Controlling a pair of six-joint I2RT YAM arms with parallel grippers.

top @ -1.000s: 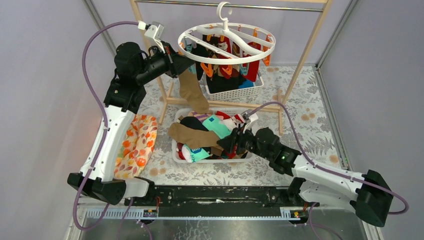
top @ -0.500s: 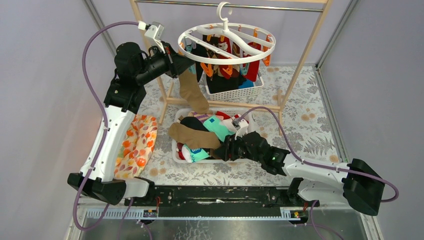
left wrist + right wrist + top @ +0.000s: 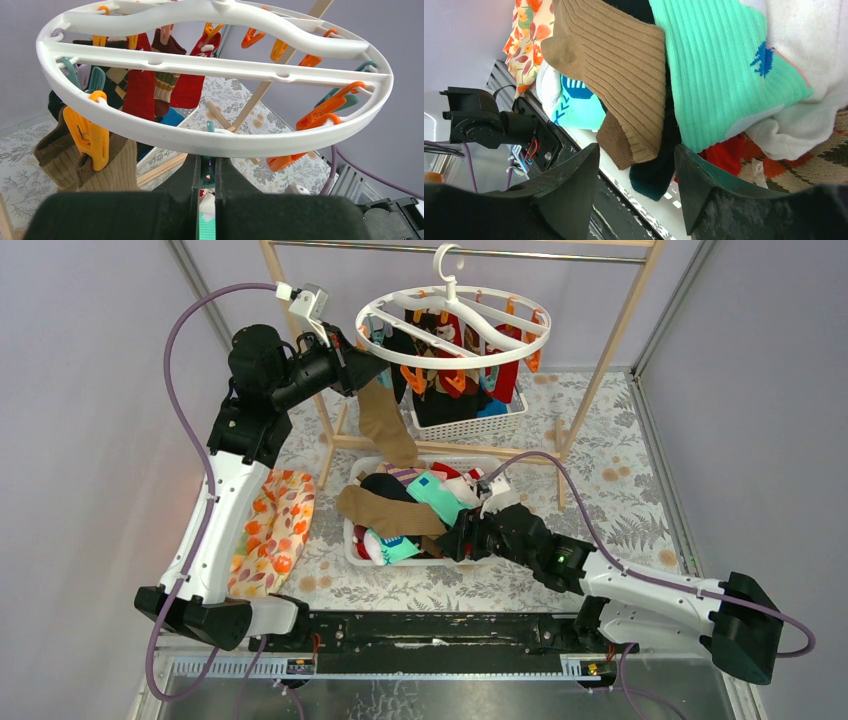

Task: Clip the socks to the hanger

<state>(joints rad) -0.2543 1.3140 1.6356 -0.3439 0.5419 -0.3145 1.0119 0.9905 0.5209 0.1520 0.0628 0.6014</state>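
Observation:
The white ring hanger (image 3: 452,361) hangs from the rail with several socks clipped on it. My left gripper (image 3: 366,352) is at its left rim. In the left wrist view its jaws (image 3: 208,172) are nearly closed on a teal clip (image 3: 210,127) under the ring (image 3: 225,145). A long tan sock (image 3: 384,425) hangs beside it from an orange clip (image 3: 94,134). My right gripper (image 3: 462,537) is open low over the sock pile. Between its fingers (image 3: 636,162) lie a tan sock's cuff (image 3: 624,75) and a dark sock (image 3: 651,175), beside a mint-green sock (image 3: 719,70).
The socks lie in a white lattice basket (image 3: 420,562) in front of me. A second white basket (image 3: 470,426) stands behind it under the hanger. A floral cloth (image 3: 275,530) lies at the left. The wooden rail frame's legs (image 3: 598,370) stand on either side.
My right arm has shifted over the basket, first left and lower, then slightly back right. The left arm and hanger have not moved.

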